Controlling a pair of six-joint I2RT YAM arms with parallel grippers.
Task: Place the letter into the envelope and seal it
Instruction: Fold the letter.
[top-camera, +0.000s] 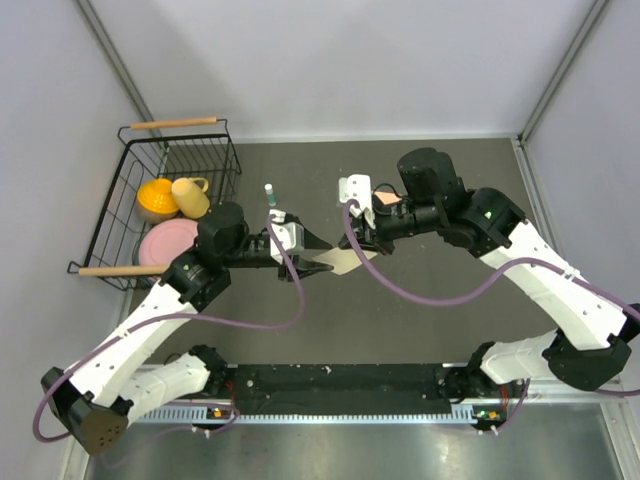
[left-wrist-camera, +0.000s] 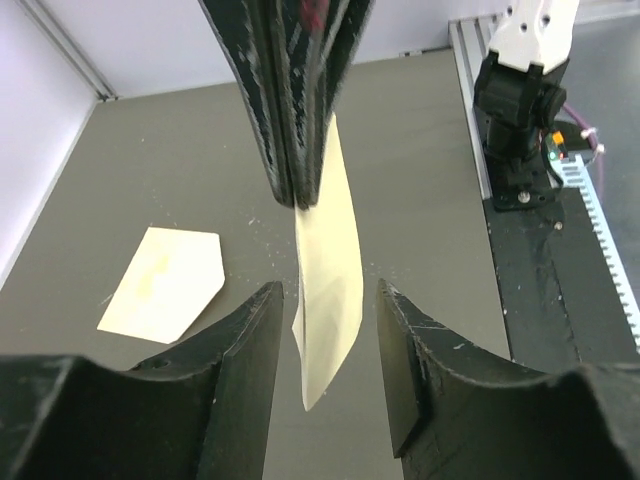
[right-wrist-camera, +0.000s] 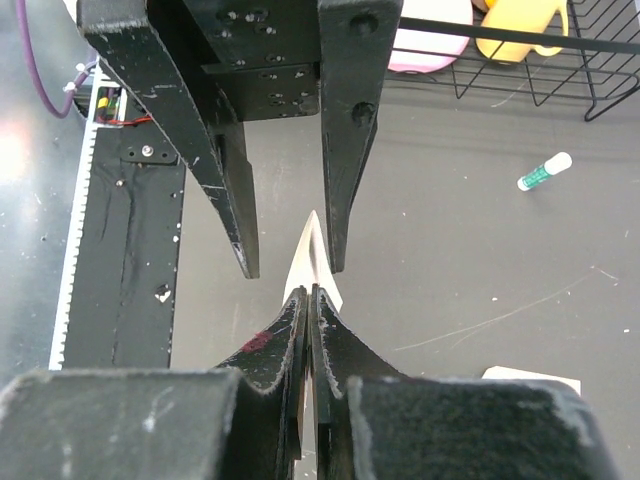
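Observation:
A pale cream sheet, the letter (top-camera: 340, 263), hangs in the air between the two arms. My right gripper (right-wrist-camera: 312, 292) is shut on its upper part. In the left wrist view the right gripper (left-wrist-camera: 300, 195) comes down from the top with the letter (left-wrist-camera: 330, 260) dangling from it. My left gripper (left-wrist-camera: 328, 295) is open, one jaw on each side of the sheet's lower end, touching neither face. The peach envelope (top-camera: 386, 200) lies flat on the table beyond the right wrist, partly covered by it, and shows as the envelope (left-wrist-camera: 165, 283) in the left wrist view.
A glue stick (top-camera: 268, 192) lies on the table near the left gripper. A black wire basket (top-camera: 185, 152) at the far left holds an orange bowl (top-camera: 157, 197), a yellow cup (top-camera: 190, 195) and a pink plate (top-camera: 165, 240).

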